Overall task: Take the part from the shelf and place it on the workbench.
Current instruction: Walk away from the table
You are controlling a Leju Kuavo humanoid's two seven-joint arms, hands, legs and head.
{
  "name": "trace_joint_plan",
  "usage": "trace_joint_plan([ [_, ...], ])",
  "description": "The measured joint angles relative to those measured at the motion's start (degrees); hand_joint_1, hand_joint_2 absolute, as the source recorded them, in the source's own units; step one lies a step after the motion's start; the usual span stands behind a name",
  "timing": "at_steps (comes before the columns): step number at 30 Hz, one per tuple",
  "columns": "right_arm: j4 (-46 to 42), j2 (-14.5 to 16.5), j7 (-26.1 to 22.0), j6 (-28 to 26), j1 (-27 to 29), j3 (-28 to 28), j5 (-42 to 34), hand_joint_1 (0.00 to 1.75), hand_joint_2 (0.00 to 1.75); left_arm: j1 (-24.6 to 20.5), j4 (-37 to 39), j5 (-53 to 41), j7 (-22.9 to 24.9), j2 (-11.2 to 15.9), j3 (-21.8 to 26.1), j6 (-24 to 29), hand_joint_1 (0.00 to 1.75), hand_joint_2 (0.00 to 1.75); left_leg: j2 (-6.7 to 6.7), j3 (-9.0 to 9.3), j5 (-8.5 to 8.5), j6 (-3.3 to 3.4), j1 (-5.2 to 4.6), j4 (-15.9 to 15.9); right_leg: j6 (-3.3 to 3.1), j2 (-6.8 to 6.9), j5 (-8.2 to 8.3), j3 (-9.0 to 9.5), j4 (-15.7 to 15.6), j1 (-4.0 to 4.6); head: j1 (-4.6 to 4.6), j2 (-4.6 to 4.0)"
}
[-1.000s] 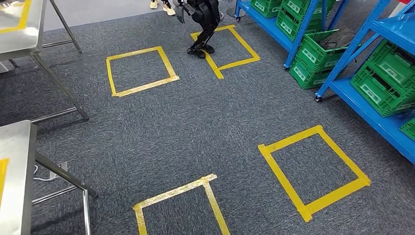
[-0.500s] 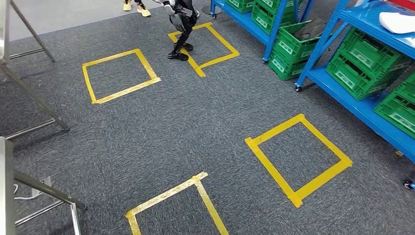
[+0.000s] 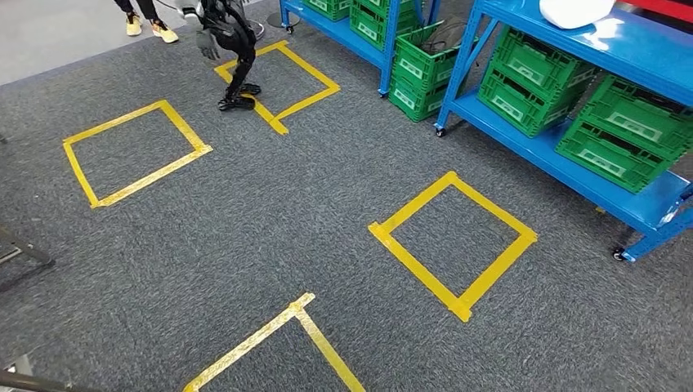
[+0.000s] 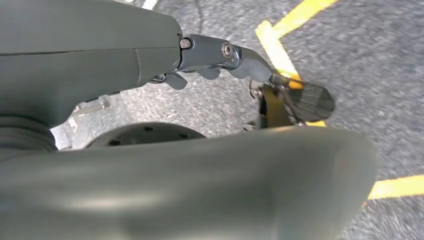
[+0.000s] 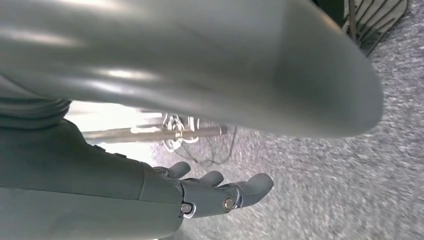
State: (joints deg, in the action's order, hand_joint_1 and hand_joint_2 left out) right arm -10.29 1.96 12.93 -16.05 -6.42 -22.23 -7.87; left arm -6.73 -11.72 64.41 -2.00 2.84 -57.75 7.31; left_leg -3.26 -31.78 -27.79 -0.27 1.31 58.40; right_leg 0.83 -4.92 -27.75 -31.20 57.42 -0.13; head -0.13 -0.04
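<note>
A white part [image 3: 576, 10] lies on the top board of the blue shelf [image 3: 572, 159] at the upper right of the head view, cut off by the picture's edge. My left hand [image 4: 210, 55] hangs over the grey carpet with its fingers stretched out and nothing in them. My right hand [image 5: 210, 195] hangs the same way, fingers loosely apart and holding nothing. A metal leg of the workbench [image 3: 23, 251] shows at the left edge of the head view.
Green crates [image 3: 609, 131] fill the shelf's lower boards. Yellow tape squares [image 3: 453, 243] mark the carpet. Another dark robot [image 3: 229, 49] stands on a far square, with a person's yellow shoes [image 3: 151, 28] beside it. A second blue shelf [image 3: 351, 24] stands behind.
The whole picture has slid left, so the camera has turned right. The steel tables have mostly left the picture and more of the shelf with the white part has come into it.
</note>
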Motion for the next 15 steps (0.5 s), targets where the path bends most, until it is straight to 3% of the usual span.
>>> trace_joint_plan([
  [2, -0.01, -0.01, 0.05, -0.02, -0.01, 0.00, -0.11, 0.00, 0.00, -0.08, -0.03, 0.05, -0.02, -0.02, 0.00, -0.17, 0.00, 0.00, 0.61, 0.42, -0.20, 0.49, -0.12, -0.36, 0.71, -0.71, 0.02, -0.78, 0.21, -0.23, 0.14, 0.00],
  [4, -0.01, -0.01, 0.16, -0.08, 0.08, 0.00, -0.20, 0.00, 0.00, -0.09, -0.05, 0.07, -0.09, 0.00, 0.01, -0.21, 0.00, 0.00, 1.59, 0.65, -0.13, 1.10, -0.07, -0.66, 1.25, 0.65, -0.99, -1.79, 1.83, -0.28, 0.51, 0.00],
  [6, -0.01, 0.07, 0.30, -0.10, 0.02, 0.00, -0.26, 0.00, 0.00, -0.05, -0.04, 0.08, -0.16, 0.09, 0.02, -0.17, 0.00, 0.00, 2.76, 0.79, -0.19, 1.59, -0.21, -0.80, 1.62, 3.14, -4.07, -4.51, 7.56, -0.31, 1.30, 0.00],
  [8, -0.01, 0.16, 0.39, -0.10, -0.01, 0.00, -0.28, 0.00, 0.00, -0.01, -0.04, 0.09, -0.16, 0.15, 0.02, -0.11, 0.00, 0.00, 4.12, 0.79, -0.36, 1.90, -0.52, -0.79, 1.82, 4.10, -7.03, -8.22, 14.74, -0.46, 1.81, 0.00],
  [9, -0.01, 0.19, 0.42, -0.10, 0.04, 0.00, -0.30, 0.00, 0.00, 0.00, -0.04, 0.09, -0.15, 0.17, 0.01, -0.09, 0.00, 0.00, 4.80, 0.82, -0.46, 1.96, -0.63, -0.78, 1.82, 4.24, -7.22, -9.16, 16.43, -0.50, 1.91, 0.00],
  [10, -0.01, 0.21, 0.43, -0.10, 0.10, 0.00, -0.31, 0.00, 0.00, 0.00, -0.04, 0.09, -0.15, 0.19, 0.01, -0.08, 0.00, 0.00, 5.44, 0.90, -0.56, 2.00, -0.71, -0.78, 1.74, 4.37, -6.35, -9.03, 15.98, -0.49, 2.02, 0.00],
  [11, -0.01, 0.21, 0.44, -0.10, 0.14, 0.00, -0.32, 0.00, 0.00, -0.02, -0.04, 0.09, -0.15, 0.19, 0.01, -0.08, 0.00, 0.00, 6.06, 1.05, -0.68, 1.98, -0.76, -0.78, 1.54, 4.69, -4.54, -7.69, 13.22, -0.42, 2.17, 0.00],
  [13, -0.01, 0.20, 0.48, -0.10, 0.09, 0.01, -0.32, 0.00, 0.00, -0.05, -0.04, 0.11, -0.16, 0.19, 0.02, -0.13, 0.00, 0.00, 7.21, 1.48, -0.99, 1.74, -0.89, -0.77, 0.81, 6.76, -1.04, -3.70, 5.29, 0.00, 2.47, 0.00],
  [15, -0.01, 0.22, 0.52, -0.11, -0.07, 0.02, -0.32, 0.00, 0.00, -0.08, -0.08, 0.20, -0.16, 0.19, 0.02, -0.37, 0.00, 0.00, 8.22, 1.84, -1.32, 1.22, -0.92, -0.77, 0.08, 8.23, 0.11, -1.63, 0.92, 0.59, 2.54, 0.00],
])
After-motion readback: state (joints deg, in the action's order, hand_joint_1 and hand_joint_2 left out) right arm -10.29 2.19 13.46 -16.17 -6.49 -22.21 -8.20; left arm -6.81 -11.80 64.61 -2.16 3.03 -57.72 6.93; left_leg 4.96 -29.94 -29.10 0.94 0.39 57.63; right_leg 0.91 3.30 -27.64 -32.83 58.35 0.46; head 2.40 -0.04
